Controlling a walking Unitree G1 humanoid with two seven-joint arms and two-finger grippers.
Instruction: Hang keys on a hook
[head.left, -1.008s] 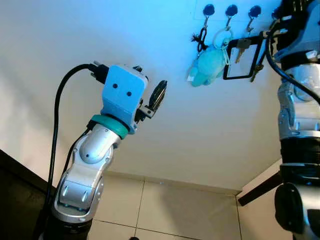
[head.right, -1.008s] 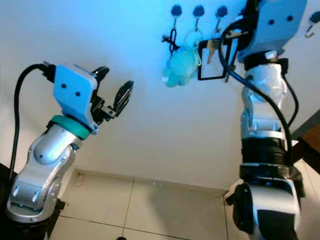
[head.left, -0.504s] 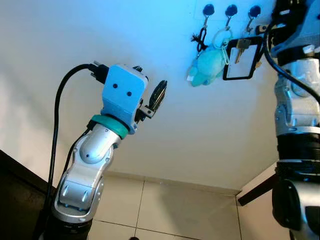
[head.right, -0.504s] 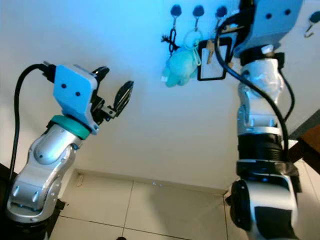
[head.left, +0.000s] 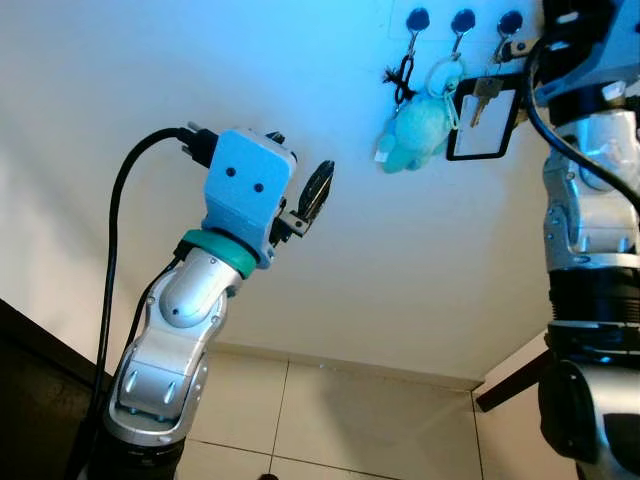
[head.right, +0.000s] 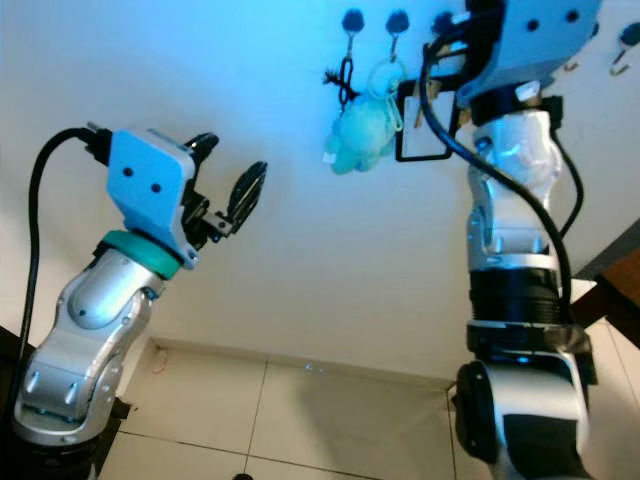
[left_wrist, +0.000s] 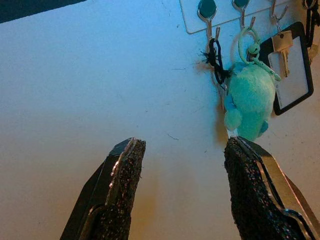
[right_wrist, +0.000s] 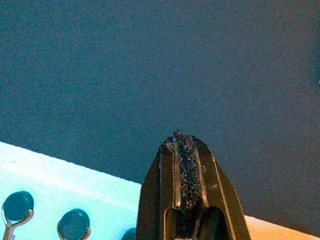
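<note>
Fingers (left_wrist: 120, 190) of my left gripper (left_wrist: 182, 192) spread apart, right gripper (right_wrist: 186, 190) pinched together beside the hooks (head.left: 462, 20).
Keys (head.left: 485, 92) with a black-framed tag (head.left: 482, 125) hang beside the teal plush (head.left: 418, 128).

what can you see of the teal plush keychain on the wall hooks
The teal plush keychain is a small fuzzy soft toy, aqua with a few blue patches, hanging against the white wall. A pale green ring at its top loops over the second hook from the left of the hook rack. A black cord loop dangles on one side of it, and a black-framed card holder with a key on the other. Neither gripper touches it.
</note>
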